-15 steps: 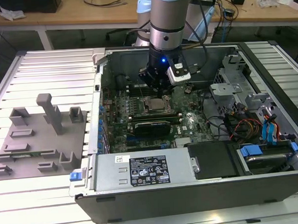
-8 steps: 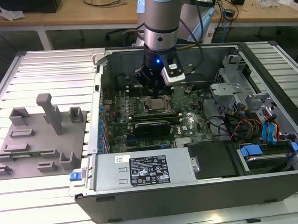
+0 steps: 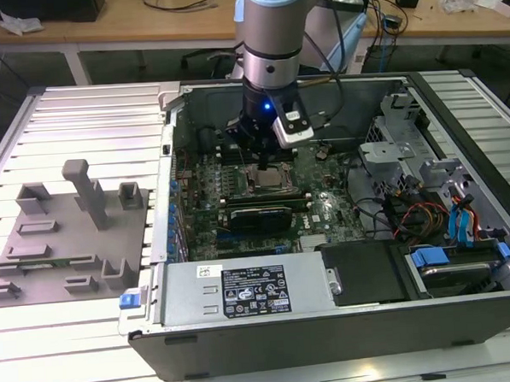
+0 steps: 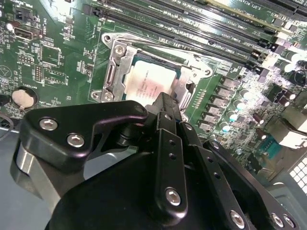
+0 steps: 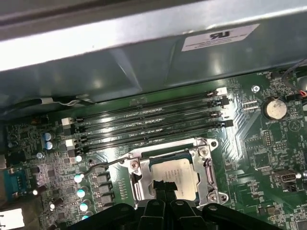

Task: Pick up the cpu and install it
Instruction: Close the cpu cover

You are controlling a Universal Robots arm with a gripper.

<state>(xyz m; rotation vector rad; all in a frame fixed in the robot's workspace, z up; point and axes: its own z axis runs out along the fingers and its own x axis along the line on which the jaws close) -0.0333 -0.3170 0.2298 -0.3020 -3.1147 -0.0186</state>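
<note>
inside the computer case: motherboard lying flat.
end effector: fingertips drawn together, gripping nothing, low over the cpu.
socket: metal frame bordering the cpu.
cpu: seated in the socket, silvery top up.

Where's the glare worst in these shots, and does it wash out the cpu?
First wrist view: the strongest glare streaks the metal case wall; the cpu is evenly lit. Second wrist view: the cpu reflects pale, past the dark gripper. Exterior view: a blue light glows on the arm.
</note>
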